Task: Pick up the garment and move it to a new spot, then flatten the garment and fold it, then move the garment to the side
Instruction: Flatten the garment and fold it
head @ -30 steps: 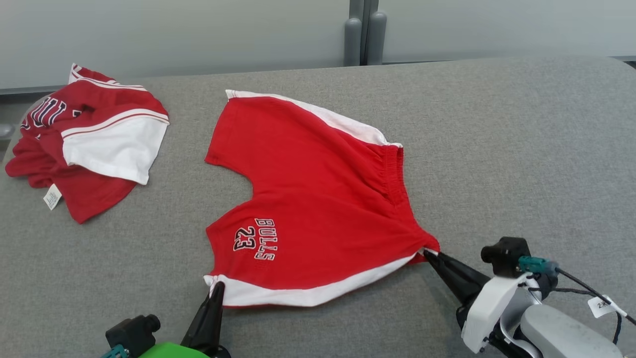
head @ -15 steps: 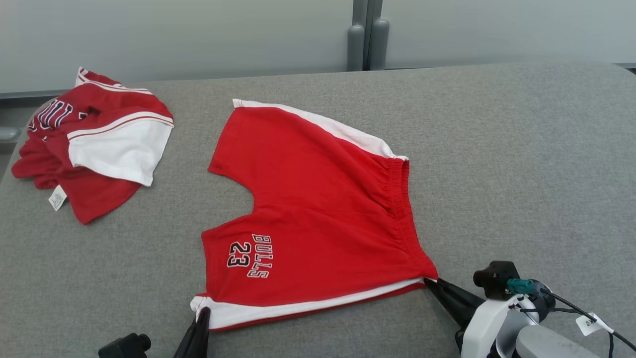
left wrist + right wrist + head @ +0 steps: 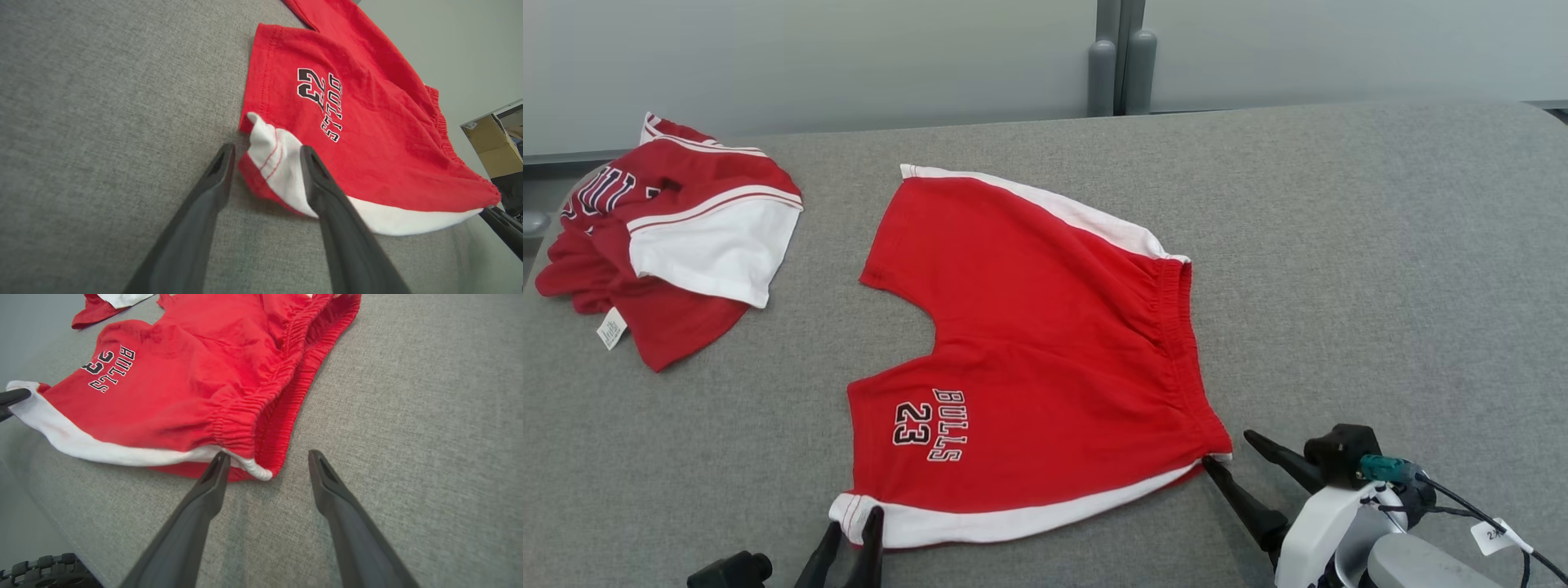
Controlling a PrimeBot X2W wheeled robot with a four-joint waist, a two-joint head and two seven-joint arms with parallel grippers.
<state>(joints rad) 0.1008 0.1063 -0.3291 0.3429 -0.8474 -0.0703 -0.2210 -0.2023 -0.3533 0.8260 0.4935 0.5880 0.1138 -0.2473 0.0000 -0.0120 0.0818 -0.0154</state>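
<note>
The garment [image 3: 1029, 343] is a pair of red shorts with white side stripes and a "BULLS 23" print, spread flat on the grey table [image 3: 1380, 245]. My left gripper [image 3: 855, 520] is open at the near leg-hem corner. In the left wrist view the white hem corner of the shorts [image 3: 367, 122] lies loose between the spread fingers of my left gripper [image 3: 267, 148]. My right gripper [image 3: 1227, 449] is open at the near waistband corner. The right wrist view shows the elastic waistband end of the shorts [image 3: 196, 375] resting beside one finger of my right gripper [image 3: 267, 454].
A second red and white garment [image 3: 670, 237] lies crumpled at the table's far left. Grey posts [image 3: 1119, 65] and a pale wall stand behind the table. The table's grey surface runs on below the shorts. Bare grey cloth stretches to the right of the shorts.
Both grippers have opened and let go of the shorts' near corners. The near edge of the shorts has settled onto the table.
</note>
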